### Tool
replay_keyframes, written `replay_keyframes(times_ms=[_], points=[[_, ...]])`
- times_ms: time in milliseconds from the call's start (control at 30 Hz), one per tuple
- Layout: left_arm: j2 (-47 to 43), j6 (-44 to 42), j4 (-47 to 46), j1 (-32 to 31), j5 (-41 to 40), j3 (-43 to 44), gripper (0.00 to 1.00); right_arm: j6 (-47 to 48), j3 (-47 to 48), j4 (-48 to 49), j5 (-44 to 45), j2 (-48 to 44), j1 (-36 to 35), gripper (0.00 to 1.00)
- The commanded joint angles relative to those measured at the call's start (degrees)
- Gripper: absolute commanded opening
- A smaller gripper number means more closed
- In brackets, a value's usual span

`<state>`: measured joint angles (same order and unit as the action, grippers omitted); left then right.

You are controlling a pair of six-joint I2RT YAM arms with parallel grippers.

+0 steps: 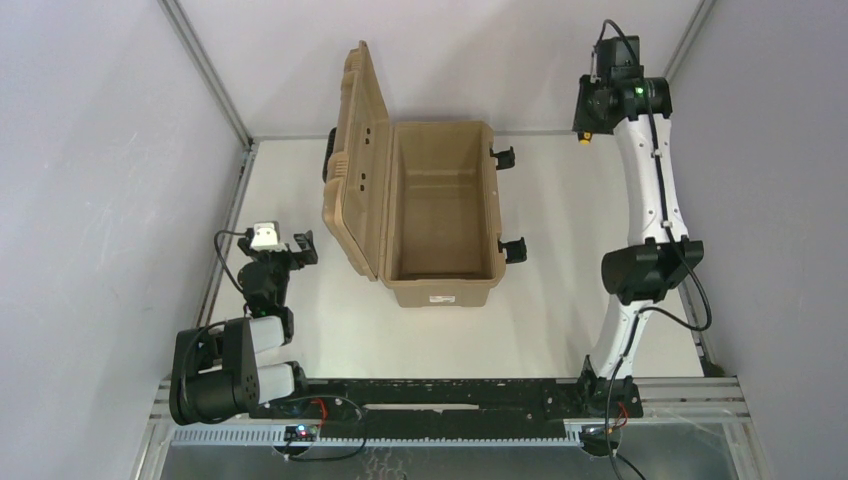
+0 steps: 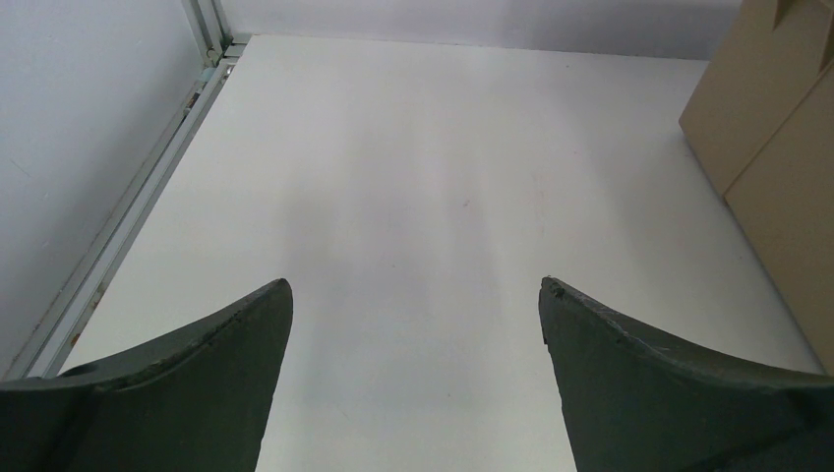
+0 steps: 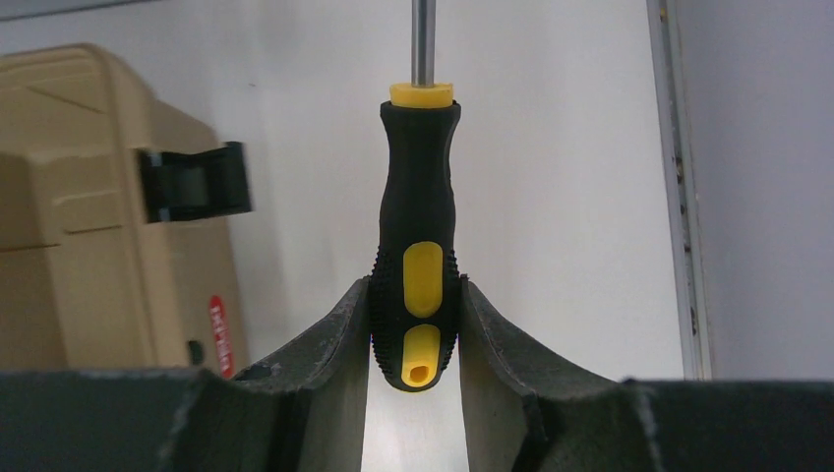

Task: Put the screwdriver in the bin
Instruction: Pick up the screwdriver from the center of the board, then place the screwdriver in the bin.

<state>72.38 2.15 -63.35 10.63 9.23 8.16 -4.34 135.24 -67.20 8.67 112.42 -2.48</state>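
Observation:
The screwdriver [image 3: 420,187] has a black handle with yellow inserts and a thin metal shaft pointing away from the wrist camera. My right gripper [image 3: 415,283] is shut on the butt end of its handle. In the top view that gripper [image 1: 592,128] hangs at the far right of the table, to the right of the bin, with a bit of yellow [image 1: 585,138] showing under it. The tan bin [image 1: 445,290] stands mid-table with its ribbed lid [image 1: 358,150] swung open to the left, and nothing shows inside it. My left gripper [image 2: 415,287] is open over bare table, left of the bin.
Black latches [image 1: 512,250] stick out from the bin's right side toward the right arm. The bin's tan wall [image 2: 777,128] fills the right edge of the left wrist view. Metal frame rails [image 1: 225,240] and grey walls bound the table left and right.

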Motion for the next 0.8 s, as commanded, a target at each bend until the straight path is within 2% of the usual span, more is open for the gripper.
replay_keyframes(times_ms=[0,200,767], points=[[0.13,0.48,-5.78,-0.28,-0.01,-1.05,1.0,-2.64,5.04,-0.83,2.84,-4.47,-3.76,0.0],[0.13,0.55,-5.82,-0.21,-0.07,-1.12,1.0,-4.48,6.86,-1.2,6.17,-6.19,-10.25,0.0],[0.13,0.51,-5.82,-0.26,0.01,-1.11,1.0,-15.02,5.88,-2.15,6.46,-6.25,-23.21,0.0]])
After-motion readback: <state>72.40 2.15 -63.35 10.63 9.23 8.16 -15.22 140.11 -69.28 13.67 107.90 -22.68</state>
